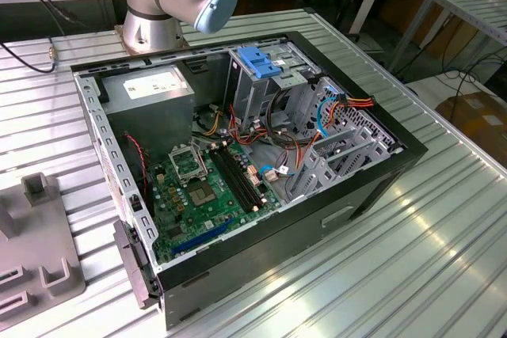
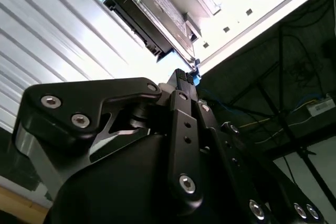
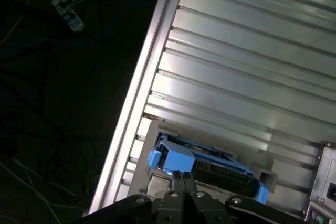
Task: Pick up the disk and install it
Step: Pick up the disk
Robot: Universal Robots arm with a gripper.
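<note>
Lying in grey holder (image 3: pixel 153 127) on ribbed counter (image 3: pixel 252 51): disk (image 3: pixel 210 169), blue-railed, directly ahead of jaws, long axis crosswise to them; jaws shut, empty.

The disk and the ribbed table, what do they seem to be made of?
The disk: its body looks like grey metal with a dull finish and a hard, straight edge. Its rail is probably plastic, since it is bright blue, smooth and evenly coloured. The table is likely aluminium, with long ribbed slats and a brushed silver sheen.
</note>
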